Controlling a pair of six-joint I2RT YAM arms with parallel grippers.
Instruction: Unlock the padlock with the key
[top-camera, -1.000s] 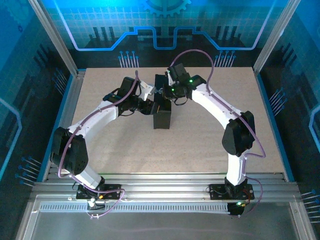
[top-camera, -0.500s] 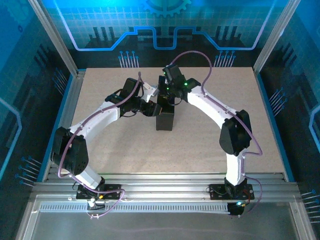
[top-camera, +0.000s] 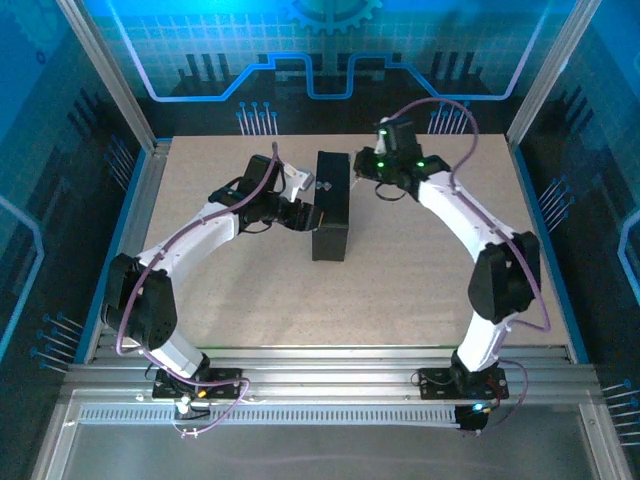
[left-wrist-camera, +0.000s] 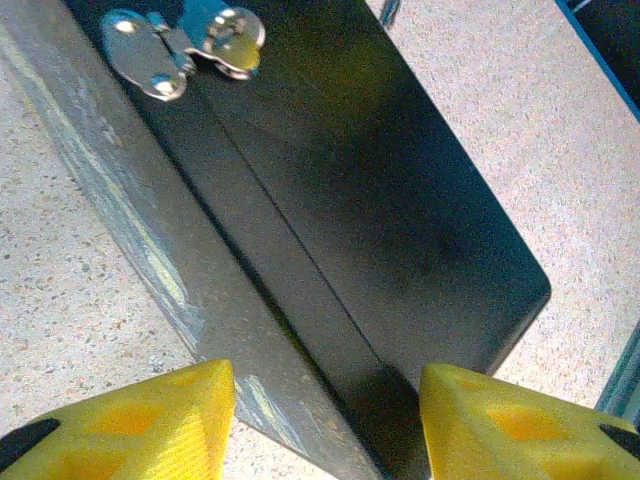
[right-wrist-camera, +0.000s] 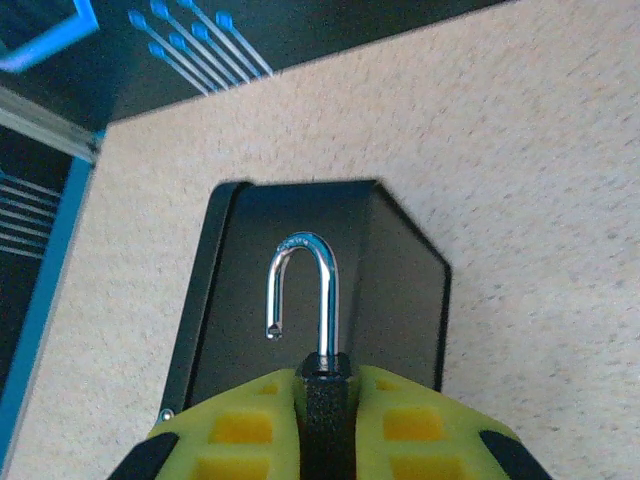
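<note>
Left gripper (left-wrist-camera: 322, 390): I've got it spread wide, nothing pinched. From above it sits just beside the left flank of the black box (top-camera: 331, 205).
Left fingers (left-wrist-camera: 150, 425): yellow pads sit low in my wrist feed. One end of the box lies ahead of the gap. I can't tell whether either pad touches it.
Right gripper (right-wrist-camera: 325, 378): pressed together on the padlock (right-wrist-camera: 325, 398), with the dark body clamped between the two yellow pads.
Padlock position: up in the right gripper, off to the right of the box and apart from it in the overhead feed.
Shackle (right-wrist-camera: 303, 285): bright steel, standing up out of the lock body. One leg is seated and the other end hangs free, so I read the lock as open.
Box: resting on the table (top-camera: 420, 290) mid-field, its long side running away from the arm bases, between my two arms.
Hasp (left-wrist-camera: 185, 45): silver plates with round fasteners, straddling the lid seam about midway along the box's long side in the left wrist feed.
</note>
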